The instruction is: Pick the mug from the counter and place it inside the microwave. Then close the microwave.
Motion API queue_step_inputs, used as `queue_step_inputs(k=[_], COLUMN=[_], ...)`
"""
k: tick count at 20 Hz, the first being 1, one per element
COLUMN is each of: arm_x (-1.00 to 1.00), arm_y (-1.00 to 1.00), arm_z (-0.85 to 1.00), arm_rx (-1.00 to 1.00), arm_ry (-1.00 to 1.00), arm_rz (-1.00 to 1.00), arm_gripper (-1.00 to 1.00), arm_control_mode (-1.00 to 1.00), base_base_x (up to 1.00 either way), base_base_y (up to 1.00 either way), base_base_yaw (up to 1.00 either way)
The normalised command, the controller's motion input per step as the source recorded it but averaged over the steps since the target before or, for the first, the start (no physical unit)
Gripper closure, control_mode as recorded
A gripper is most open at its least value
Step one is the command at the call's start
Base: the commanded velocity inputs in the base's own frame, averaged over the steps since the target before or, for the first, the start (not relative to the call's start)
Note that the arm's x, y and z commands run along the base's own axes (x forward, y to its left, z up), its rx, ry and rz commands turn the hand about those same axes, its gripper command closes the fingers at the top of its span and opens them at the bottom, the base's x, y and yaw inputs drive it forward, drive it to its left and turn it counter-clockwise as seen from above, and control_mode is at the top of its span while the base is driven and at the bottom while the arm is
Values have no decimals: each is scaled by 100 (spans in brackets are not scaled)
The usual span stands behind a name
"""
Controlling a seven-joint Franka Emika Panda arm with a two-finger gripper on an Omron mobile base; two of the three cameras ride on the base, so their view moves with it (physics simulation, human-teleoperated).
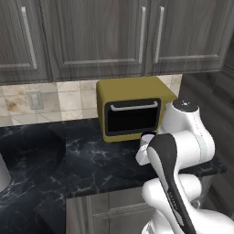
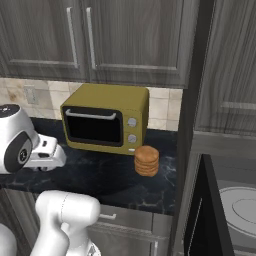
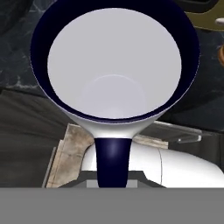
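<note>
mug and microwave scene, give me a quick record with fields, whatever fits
mug: white inside, dark rim and handle, mouth facing the hand camera; rim peeks out beside the arm in the left base view
mug handle: runs down to the bottom edge of the hand view, at the gripper; fingertips hidden
gripper: cannot tell if shut
counter: black marble slab
toaster oven: mustard yellow, door shut, at the back of the counter
biscuits: brown stack right of the toaster oven
microwave: door open, white turntable visible
</note>
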Motion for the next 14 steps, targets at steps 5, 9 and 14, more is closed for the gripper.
queue_step_inputs(k=[5,9,14], arm_x=[-11,0,0], arm_y=[0,0,0], arm_z=[0,0,0], arm_rx=[0,0,0], arm_ry=[-1,0,0], arm_rz=[-10,0,0], arm_gripper=[100,100,100], arm_control_mode=[-100,-100,-100], base_base_x=[0,0,0], base_base_y=[0,0,0], base_base_yaw=[0,0,0])
